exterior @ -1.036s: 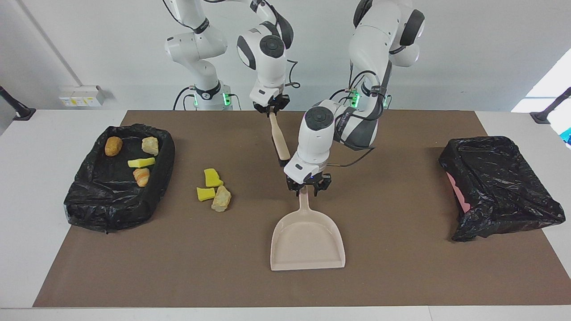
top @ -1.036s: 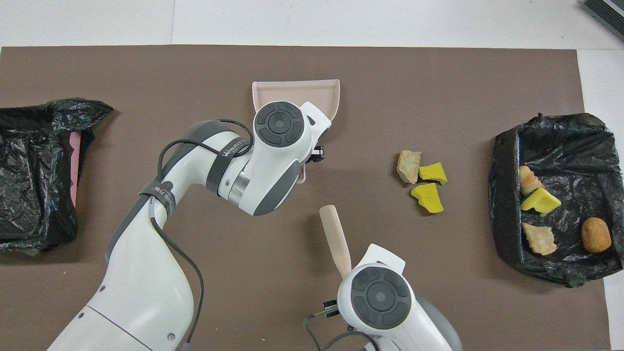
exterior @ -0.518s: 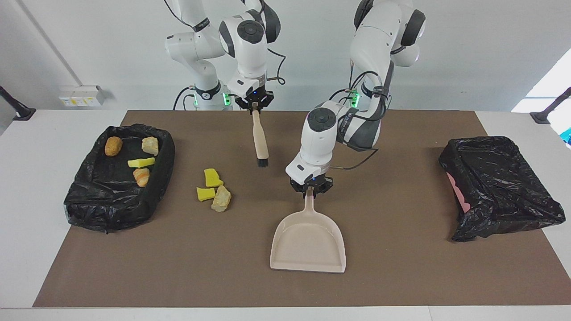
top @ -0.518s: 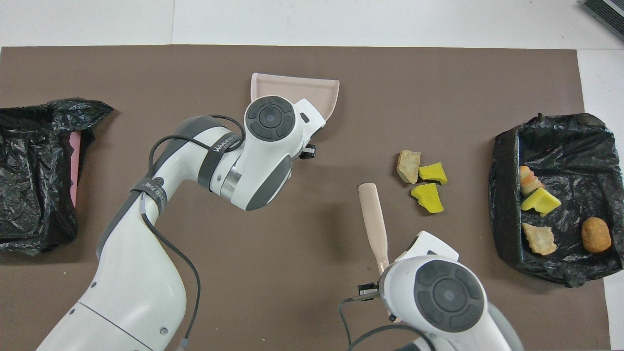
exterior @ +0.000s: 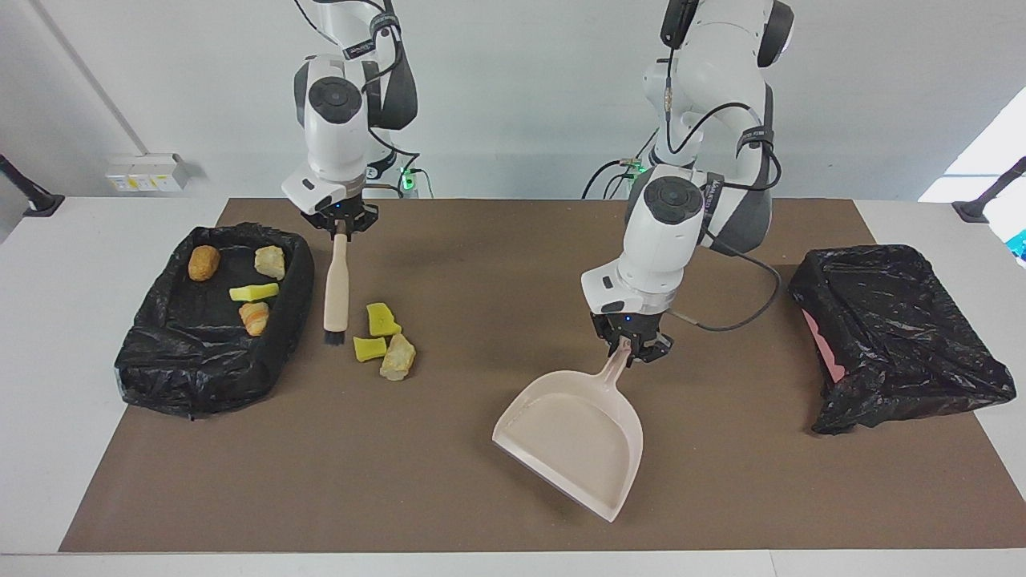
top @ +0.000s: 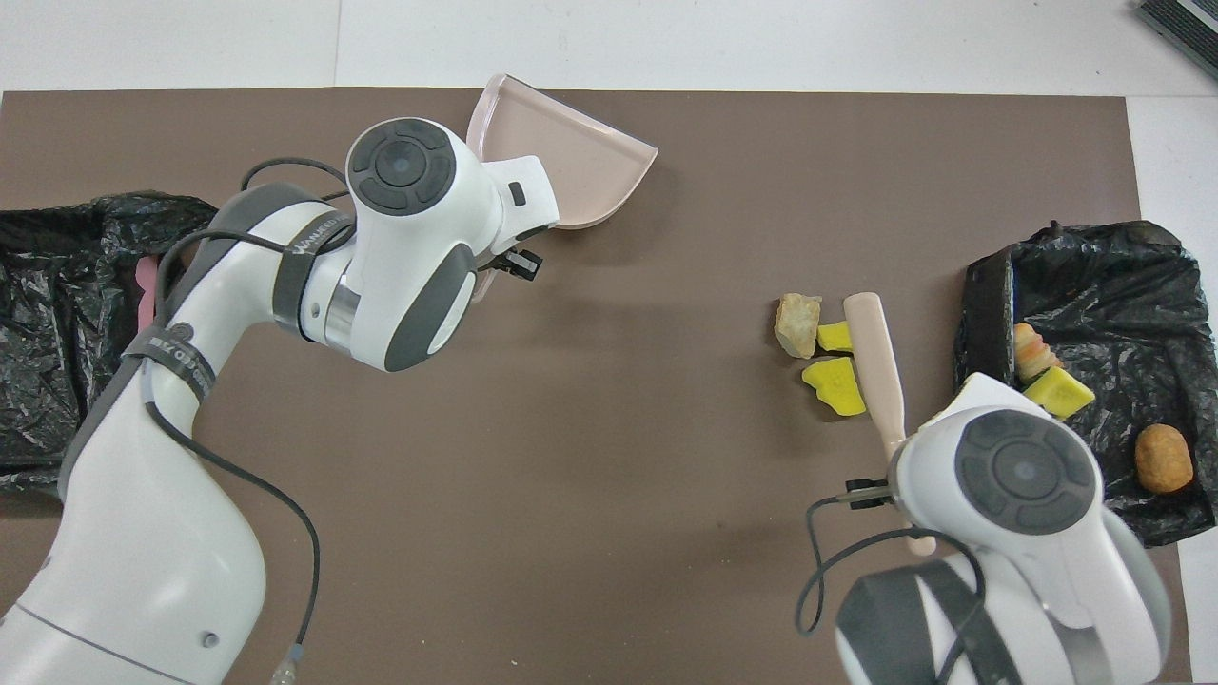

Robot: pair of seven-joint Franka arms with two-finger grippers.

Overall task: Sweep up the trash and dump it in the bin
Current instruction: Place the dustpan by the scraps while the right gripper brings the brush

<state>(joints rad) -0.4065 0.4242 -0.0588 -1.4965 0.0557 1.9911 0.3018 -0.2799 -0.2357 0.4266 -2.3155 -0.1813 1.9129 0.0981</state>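
Observation:
Three pieces of trash (exterior: pixel 383 319) (top: pixel 835 385), two yellow and one tan, lie on the brown mat beside the black-lined bin (exterior: pixel 152 353) (top: pixel 1075 276) at the right arm's end. That bin holds several more scraps (exterior: pixel 253 292). My right gripper (exterior: pixel 339 227) is shut on the handle of a beige brush (exterior: pixel 336 280) (top: pixel 875 366). The brush hangs down with its bristles between the bin and the loose trash. My left gripper (exterior: pixel 628 346) is shut on the handle of the beige dustpan (exterior: pixel 573 441) (top: pixel 561 157). The pan is turned askew over the mat's middle, mouth toward the right arm's end.
A second black-bagged bin (exterior: pixel 898 336) (top: pixel 57 333), with some pink showing, lies at the left arm's end of the table. A brown mat (exterior: pixel 321 481) covers most of the white table.
The right arm has swung the brush from the middle toward its own end, down beside the loose trash. The left gripper closed on the dustpan handle, then shifted toward its end and turned the pan.

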